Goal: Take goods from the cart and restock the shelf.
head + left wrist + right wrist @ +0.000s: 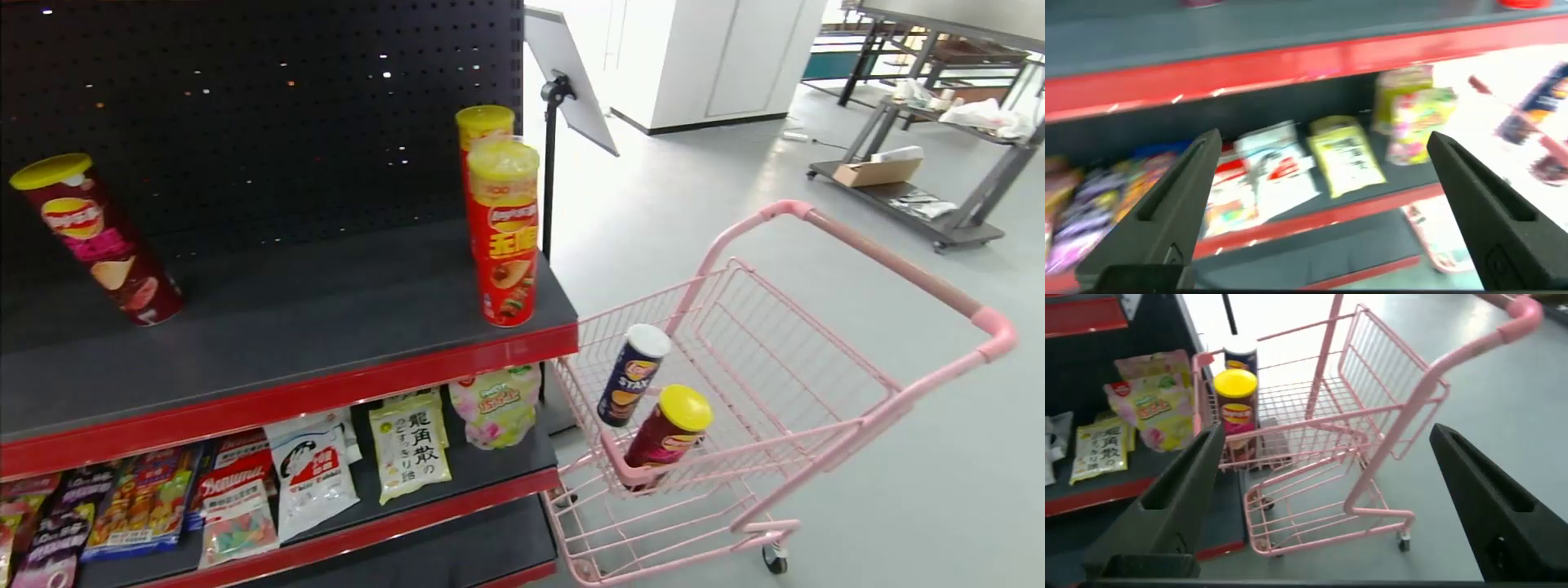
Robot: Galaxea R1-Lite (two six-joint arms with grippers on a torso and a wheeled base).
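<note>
Head view: blue crisp tube (633, 376) and maroon crisp tube (668, 433) lean in the cart (865, 245), awaiting shelving; left end effector (1323, 137), right end effector (1327, 429) spread, empty.

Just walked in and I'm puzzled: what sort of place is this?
Probably a mock shop inside a lab or workshop: a store shelf with snack bags and chip cans, a pink cart, yet metal workbenches behind.

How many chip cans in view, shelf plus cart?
5. Top shelf: dark red can far left, front orange can and rear orange can at the right end. Cart: navy can, maroon can. Others may be hidden.
</note>
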